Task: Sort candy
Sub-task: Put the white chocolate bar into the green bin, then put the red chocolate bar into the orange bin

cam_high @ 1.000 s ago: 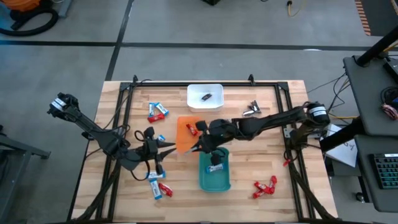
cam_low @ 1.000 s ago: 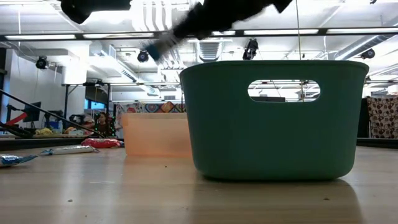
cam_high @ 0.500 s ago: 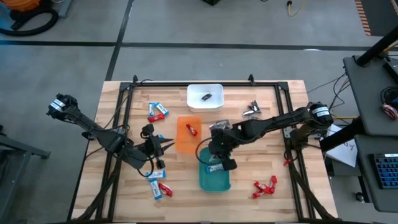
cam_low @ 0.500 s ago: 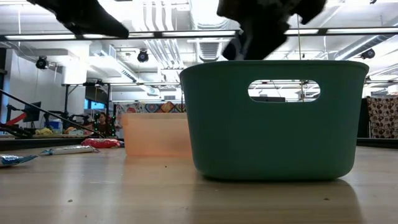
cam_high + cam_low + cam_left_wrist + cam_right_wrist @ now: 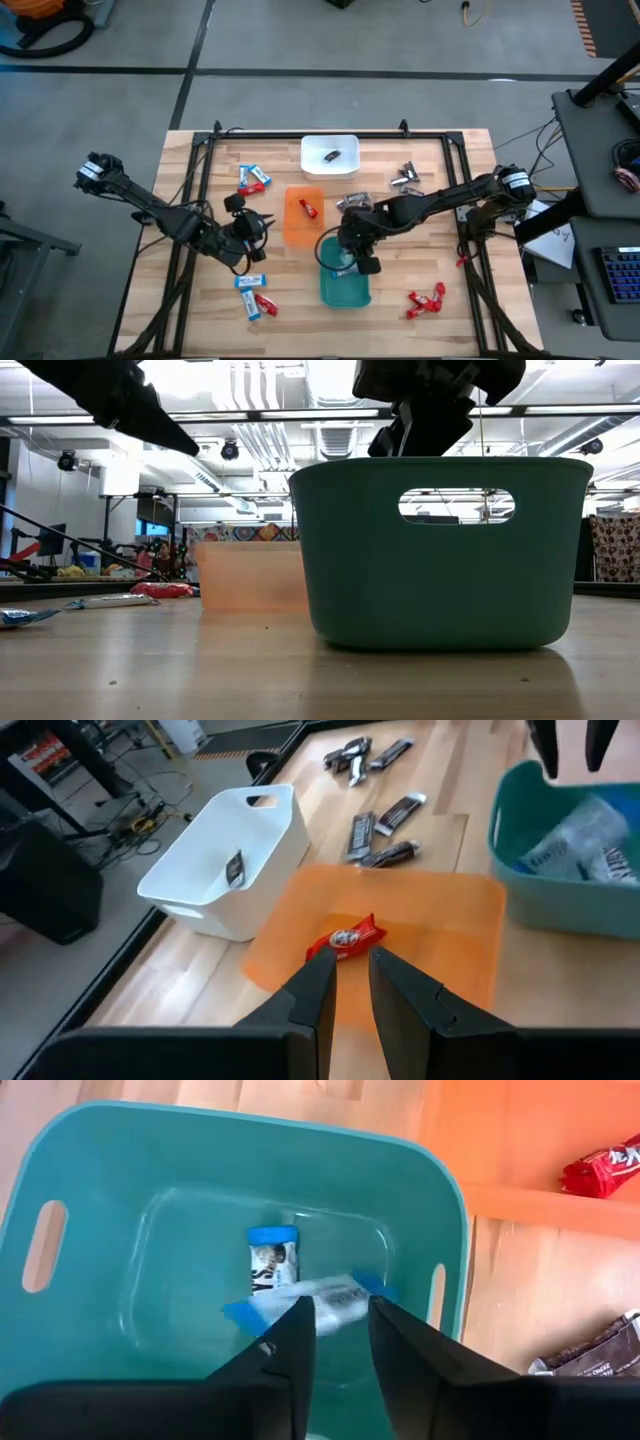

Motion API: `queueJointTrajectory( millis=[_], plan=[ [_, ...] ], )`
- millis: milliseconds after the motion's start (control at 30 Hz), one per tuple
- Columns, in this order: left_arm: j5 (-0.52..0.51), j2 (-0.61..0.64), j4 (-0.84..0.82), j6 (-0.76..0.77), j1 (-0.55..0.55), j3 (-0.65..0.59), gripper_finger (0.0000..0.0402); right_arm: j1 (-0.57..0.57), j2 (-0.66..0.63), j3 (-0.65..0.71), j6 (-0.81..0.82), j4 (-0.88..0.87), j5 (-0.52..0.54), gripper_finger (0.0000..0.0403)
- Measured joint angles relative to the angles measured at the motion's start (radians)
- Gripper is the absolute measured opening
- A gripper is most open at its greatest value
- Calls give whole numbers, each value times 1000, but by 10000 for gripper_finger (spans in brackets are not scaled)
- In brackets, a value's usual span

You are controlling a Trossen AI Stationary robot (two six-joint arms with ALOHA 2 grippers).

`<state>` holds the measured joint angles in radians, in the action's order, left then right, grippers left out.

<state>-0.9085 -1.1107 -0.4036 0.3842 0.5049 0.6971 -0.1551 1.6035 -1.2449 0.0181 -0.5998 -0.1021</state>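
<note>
Light, crinkly, slippery candy (image 5: 255, 297), best pinched across the flat middle of a wrapper rather than at the twisted ends; scattered loose at 10, 2, 5 and 7 o'clock on the table (image 5: 440, 255), with one red piece (image 5: 345, 938) in the orange tray (image 5: 292, 222), one dark piece in the white tray (image 5: 329, 155) and two blue-and-white pieces (image 5: 300, 1285) in the teal tray (image 5: 80, 1170). Right gripper (image 5: 338, 1325) hanging over the teal tray with fingers slightly parted and empty; left gripper (image 5: 350, 985) at 9 o'clock, jaws narrowly apart, nothing between them. Teal tray contents plain only from the wrist views; from the low view just tray walls and dark arm shapes above.
</note>
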Motion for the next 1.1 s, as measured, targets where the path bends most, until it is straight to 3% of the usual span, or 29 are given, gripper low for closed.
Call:
queueJointTrajectory(
  millis=[167, 267, 533, 667, 900, 1100],
  plan=[
    [6, -2, -6, 104, -12, 0, 48, 0, 0, -5, 0, -18, 0, 119],
    [66, -2, -40, 104, -47, 10, 42, 0, -5, -10, -2, -32, 0, 129],
    [428, -2, -197, 73, -265, 12, 37, 0, -25, -11, 11, -74, -1, 138],
    [541, -3, -284, 42, -392, 8, 37, 0, -30, -11, 12, -78, -1, 135],
    [624, -3, -331, -85, -567, 3, 37, 0, -30, -11, 6, -76, -1, 140],
    [660, -10, -322, -77, -695, 2, 37, 0, -30, -11, -6, -72, -1, 139]
  ],
)
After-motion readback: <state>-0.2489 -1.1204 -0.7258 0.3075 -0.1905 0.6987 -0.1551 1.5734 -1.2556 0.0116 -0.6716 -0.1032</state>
